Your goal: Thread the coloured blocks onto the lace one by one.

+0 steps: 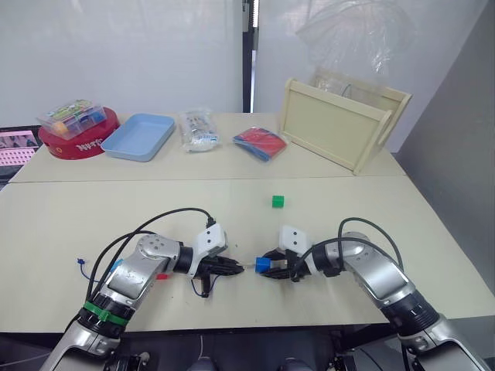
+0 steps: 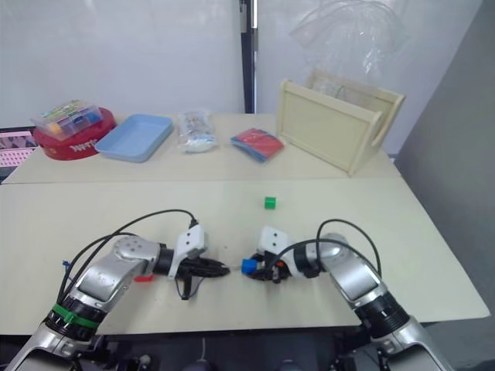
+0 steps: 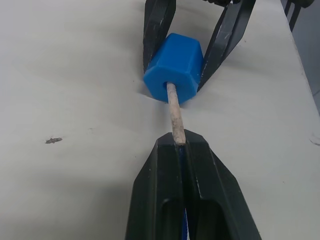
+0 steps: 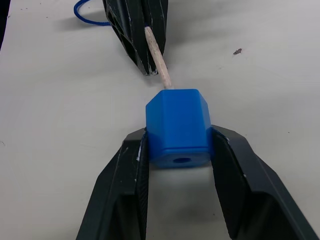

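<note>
Blue block [image 3: 174, 67], clamped in right pincer [image 4: 179, 150], takes lace tip [image 3: 174, 113] pinched by left pincer [image 3: 184, 150].

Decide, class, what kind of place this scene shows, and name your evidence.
Probably an indoor lab or workroom set up for robot practice: plain pale tables pushed together, white wall panels behind, and sorted craft supplies such as a clear box of coloured pieces and a blue tray.
</note>
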Available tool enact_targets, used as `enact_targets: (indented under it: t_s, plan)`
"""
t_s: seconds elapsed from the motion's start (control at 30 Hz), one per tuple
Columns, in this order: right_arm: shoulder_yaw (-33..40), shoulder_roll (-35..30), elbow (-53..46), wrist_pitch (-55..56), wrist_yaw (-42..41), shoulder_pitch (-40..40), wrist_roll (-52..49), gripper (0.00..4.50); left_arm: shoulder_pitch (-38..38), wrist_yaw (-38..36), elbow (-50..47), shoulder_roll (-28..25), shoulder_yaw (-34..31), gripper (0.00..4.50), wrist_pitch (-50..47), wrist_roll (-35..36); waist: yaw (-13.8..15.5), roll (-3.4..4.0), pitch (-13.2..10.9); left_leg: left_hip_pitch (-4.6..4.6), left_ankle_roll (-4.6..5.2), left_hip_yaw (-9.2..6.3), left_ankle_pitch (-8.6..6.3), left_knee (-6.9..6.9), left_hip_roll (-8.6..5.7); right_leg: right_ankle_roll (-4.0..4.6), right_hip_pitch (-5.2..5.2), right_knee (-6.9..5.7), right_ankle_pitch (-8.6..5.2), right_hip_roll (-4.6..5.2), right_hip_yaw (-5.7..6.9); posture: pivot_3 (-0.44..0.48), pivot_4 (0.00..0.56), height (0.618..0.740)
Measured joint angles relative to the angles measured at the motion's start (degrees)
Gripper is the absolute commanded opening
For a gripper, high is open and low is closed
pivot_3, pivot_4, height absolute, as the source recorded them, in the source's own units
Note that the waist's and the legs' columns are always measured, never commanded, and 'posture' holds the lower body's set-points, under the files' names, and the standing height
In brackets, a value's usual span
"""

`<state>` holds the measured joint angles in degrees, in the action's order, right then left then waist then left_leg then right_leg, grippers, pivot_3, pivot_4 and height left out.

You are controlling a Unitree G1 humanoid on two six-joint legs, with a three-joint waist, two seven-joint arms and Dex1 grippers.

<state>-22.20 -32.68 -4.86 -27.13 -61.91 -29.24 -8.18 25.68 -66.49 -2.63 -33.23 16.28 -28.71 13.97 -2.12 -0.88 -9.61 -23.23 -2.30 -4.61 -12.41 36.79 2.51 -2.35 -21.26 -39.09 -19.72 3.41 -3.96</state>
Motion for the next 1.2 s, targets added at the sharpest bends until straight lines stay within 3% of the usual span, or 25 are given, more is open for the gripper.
enact_targets:
  t_s: [0.27,0.67,0.93,1.2]
  plan:
    - [-0.8,-0.1,-2.1,-1.4,-1.6,0.0,0.9,1.27,2.3,-0.1,1.6,3.6,3.2,0.0,0.0,-2.8,0.3,-0.01,0.0,-0.02,0.0,0.0,0.0,0.04,-0.01,0.0,0.02,0.02,0.0,0.0,0.0,0.0,0.15,0.74]
    - [-0.7,-0.1,-2.9,-2.8,-1.6,0.0,1.4,1.27,3.8,-1.6,3.1,4.3,4.3,0.0,0.1,-3.8,0.3,-0.01,0.0,0.03,0.0,0.0,0.0,0.05,-0.01,0.0,0.04,0.0,0.0,0.0,0.0,0.0,0.15,0.74]
    - [-0.8,0.5,-3.6,-3.5,-0.6,0.3,2.3,1.27,3.8,-4.5,-0.2,1.3,2.9,2.55,-1.6,-2.0,0.0,-0.01,0.0,0.04,0.0,0.0,0.0,0.05,0.01,0.0,0.04,-0.02,0.0,-0.02,0.0,0.0,0.15,0.74]
    - [-0.8,0.8,-4.0,-3.6,0.1,0.8,2.3,1.27,1.8,-2.6,-3.6,-1.3,0.1,2.59,-2.5,-0.3,-0.3,-0.01,0.0,0.05,0.0,-0.02,0.0,0.04,0.02,0.0,0.04,-0.03,0.0,-0.03,0.0,0.0,0.15,0.74]
